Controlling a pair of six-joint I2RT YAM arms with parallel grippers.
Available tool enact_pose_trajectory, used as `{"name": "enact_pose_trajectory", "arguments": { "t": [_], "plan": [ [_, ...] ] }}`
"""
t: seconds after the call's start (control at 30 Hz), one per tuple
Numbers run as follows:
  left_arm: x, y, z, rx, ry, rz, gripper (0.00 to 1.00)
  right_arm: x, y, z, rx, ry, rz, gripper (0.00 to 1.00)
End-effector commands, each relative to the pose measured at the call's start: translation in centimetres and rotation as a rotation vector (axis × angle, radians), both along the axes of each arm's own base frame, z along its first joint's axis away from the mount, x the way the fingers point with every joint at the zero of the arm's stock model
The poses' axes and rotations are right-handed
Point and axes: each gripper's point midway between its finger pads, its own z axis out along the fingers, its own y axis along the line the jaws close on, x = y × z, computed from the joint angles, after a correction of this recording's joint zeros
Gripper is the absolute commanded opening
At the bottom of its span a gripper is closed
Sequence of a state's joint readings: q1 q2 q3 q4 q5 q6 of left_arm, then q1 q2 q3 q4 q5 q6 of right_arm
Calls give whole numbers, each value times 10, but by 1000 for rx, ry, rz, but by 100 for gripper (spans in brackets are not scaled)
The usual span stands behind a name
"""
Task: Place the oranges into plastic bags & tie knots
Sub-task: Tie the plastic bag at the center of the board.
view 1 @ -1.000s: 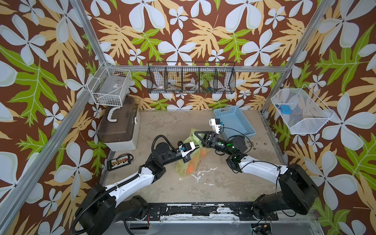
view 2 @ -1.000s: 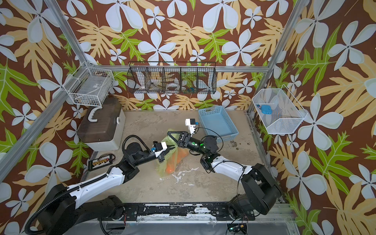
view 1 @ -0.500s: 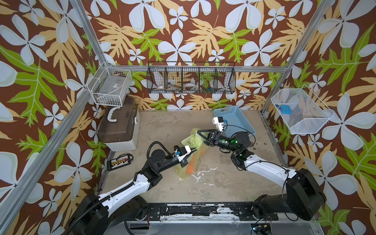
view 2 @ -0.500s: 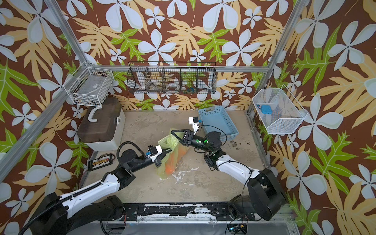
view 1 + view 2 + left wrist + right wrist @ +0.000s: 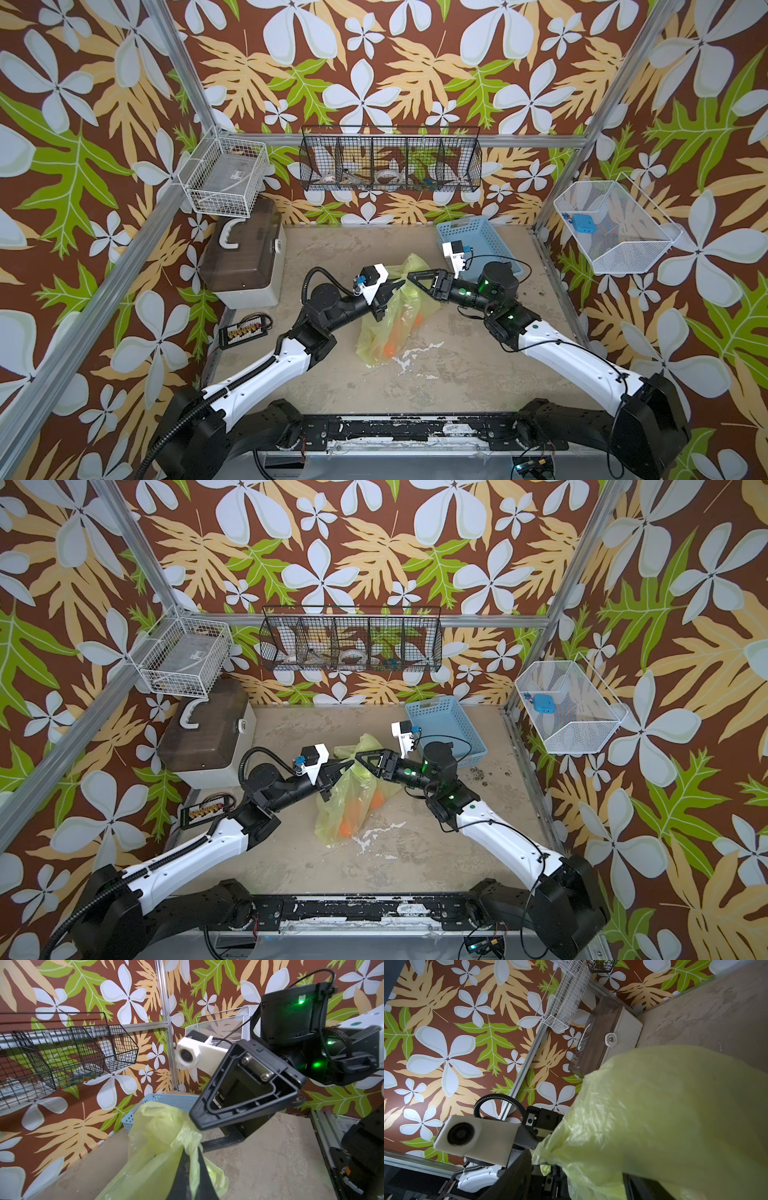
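The left tool point(image 5: 398, 286) is clamped on the bunched top of the yellow-green plastic bag point(image 5: 374, 332), holding it up so the oranges point(image 5: 390, 350) sag low inside, near the bench point(image 5: 457, 365). The right tool point(image 5: 413, 276), jaws apart, meets that neck tip to tip, seemingly ready to begin tying.
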State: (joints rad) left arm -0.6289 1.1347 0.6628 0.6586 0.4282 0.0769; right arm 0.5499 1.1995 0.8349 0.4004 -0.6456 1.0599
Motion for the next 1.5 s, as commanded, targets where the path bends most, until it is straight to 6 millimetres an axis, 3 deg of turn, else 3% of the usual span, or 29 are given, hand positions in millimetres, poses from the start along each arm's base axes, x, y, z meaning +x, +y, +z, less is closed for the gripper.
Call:
{"name": "enact_pose_trajectory", "arguments": {
  "t": [0.0,0.1,0.3,0.53,0.77,1.03,1.27,1.47],
  "plan": [
    [-6,-3,-1,-19,19,-44,0,-3,-7,4,-46,-30,-30,69],
    [-6,-1,-4,-24,7,-38,0,-8,-13,9,-74,-33,-44,69],
    [-4,-1,-8,-12,7,-28,0,-14,-20,1,-70,32,-67,72],
    [-3,-2,-8,0,-1,-24,0,-28,4,-7,-6,89,4,73],
    [-4,-4,-10,10,5,-40,0,-14,18,-9,52,117,12,73],
    [-8,-9,-25,48,31,-78,0,6,33,4,158,118,24,73],
    [-11,-12,-48,117,59,-108,0,4,39,30,319,55,91,64],
    [-17,-13,-59,132,58,-133,0,-4,30,41,408,10,106,45]
  ]
}}
